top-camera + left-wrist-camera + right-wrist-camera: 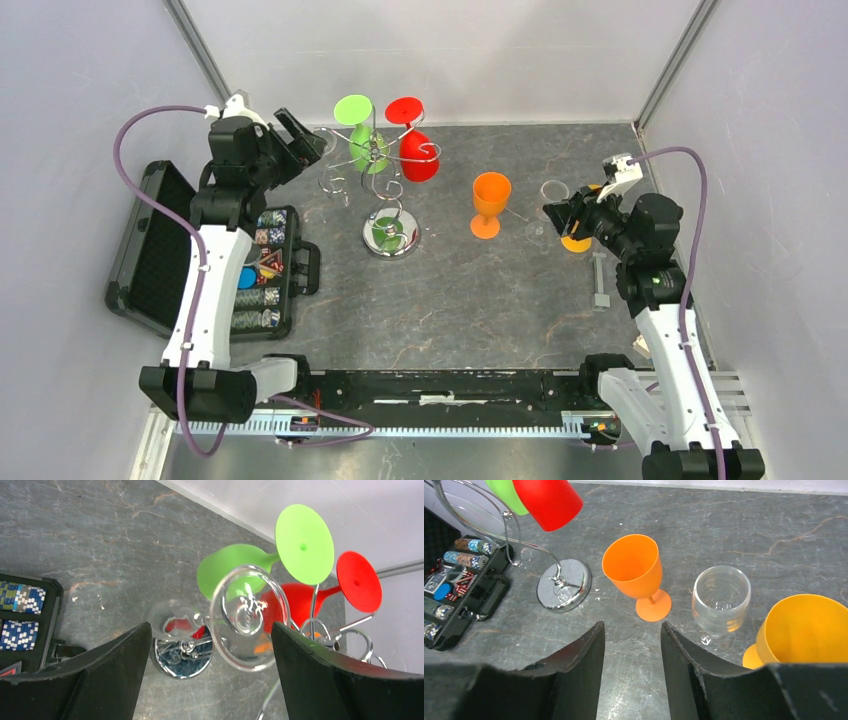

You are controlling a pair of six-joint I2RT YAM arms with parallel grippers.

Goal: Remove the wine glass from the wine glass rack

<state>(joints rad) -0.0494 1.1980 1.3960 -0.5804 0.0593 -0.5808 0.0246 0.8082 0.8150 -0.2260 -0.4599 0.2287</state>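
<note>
The chrome wine glass rack stands mid-table on a round shiny base. A green glass, a red glass and a clear wine glass hang upside down from its arms. My left gripper is open at the rack's left side. In the left wrist view the clear glass's foot lies just beyond the open left gripper, in line with the gap between its fingers and apart from them. My right gripper is partly open and empty above the table on the right.
An orange glass, a clear glass and a yellow glass stand upright right of the rack, near the right gripper. An open black case with poker chips lies on the left. A small metal part lies on the right.
</note>
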